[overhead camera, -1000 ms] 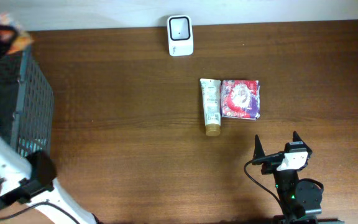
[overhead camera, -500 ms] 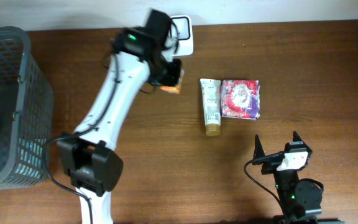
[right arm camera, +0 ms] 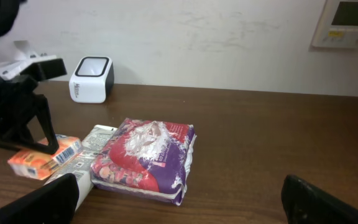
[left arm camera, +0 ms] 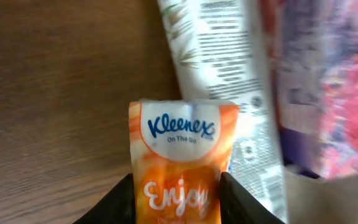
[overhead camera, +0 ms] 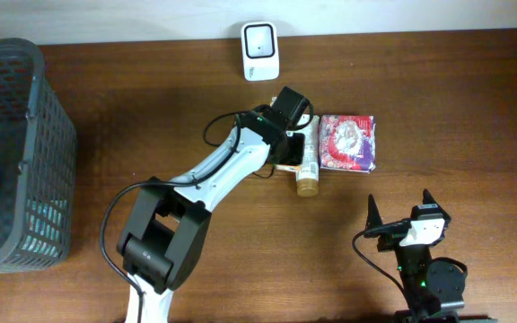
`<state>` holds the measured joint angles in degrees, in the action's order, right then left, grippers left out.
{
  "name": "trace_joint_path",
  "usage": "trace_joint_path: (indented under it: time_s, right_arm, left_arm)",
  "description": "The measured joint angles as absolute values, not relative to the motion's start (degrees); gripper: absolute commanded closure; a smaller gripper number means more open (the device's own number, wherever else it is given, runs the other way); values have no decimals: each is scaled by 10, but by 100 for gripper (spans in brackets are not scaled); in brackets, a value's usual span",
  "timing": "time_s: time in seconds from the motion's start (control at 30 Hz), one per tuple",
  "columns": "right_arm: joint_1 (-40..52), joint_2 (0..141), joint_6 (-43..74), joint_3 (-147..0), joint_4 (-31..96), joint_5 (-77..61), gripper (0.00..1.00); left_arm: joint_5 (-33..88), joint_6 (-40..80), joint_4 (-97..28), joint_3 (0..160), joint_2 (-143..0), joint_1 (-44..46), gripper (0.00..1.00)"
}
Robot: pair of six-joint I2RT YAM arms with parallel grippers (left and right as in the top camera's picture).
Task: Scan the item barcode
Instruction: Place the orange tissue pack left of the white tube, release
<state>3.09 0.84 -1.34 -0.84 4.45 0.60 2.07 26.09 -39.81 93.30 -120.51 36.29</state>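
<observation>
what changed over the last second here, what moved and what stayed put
The left tool swung from the basket at the far left, past the scanner, to the tube, carrying the orange Kleenex pack. The pack now sits between its fingers beside the tube; whether it has been let go cannot be told. The right tool stayed open in place. The tube, red-purple packet and scanner did not move.

Tube (overhead camera: 309,170) and purple pack (overhead camera: 348,142) lie touching, no passage between; basket (overhead camera: 48,179) walls the left.
</observation>
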Motion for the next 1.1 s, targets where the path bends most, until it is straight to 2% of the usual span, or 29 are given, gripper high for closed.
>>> trace_joint_path:
  time_s: [0.23,0.3,0.5,0.57,0.7,0.73,0.77,1.1]
  right_arm:
    - [31,8,-13,-8,44,6,1]
    - [31,8,-13,-8,44,6,1]
    - [31,8,-13,-8,44,6,1]
    - [31,8,-13,-8,44,6,1]
    - [31,8,-13,-8,44,6,1]
    - [31,8,-13,-8,44,6,1]
    - [31,8,-13,-8,44,6,1]
    - [31,8,-13,-8,44,6,1]
  left_arm:
    - [-5,284,-397,933,-1216,359,58]
    - [-6,284,-397,933,-1216,353,53]
    - [42,286,-409,936,-1216,297,55]
    - [50,282,-421,953,-1217,296,65]
    - [79,275,-425,979,-1217,300,78]
    - [84,275,-427,979,-1217,301,83]
    - [87,273,-428,979,-1217,307,93]
    - [76,271,-428,980,-1270,329,95]
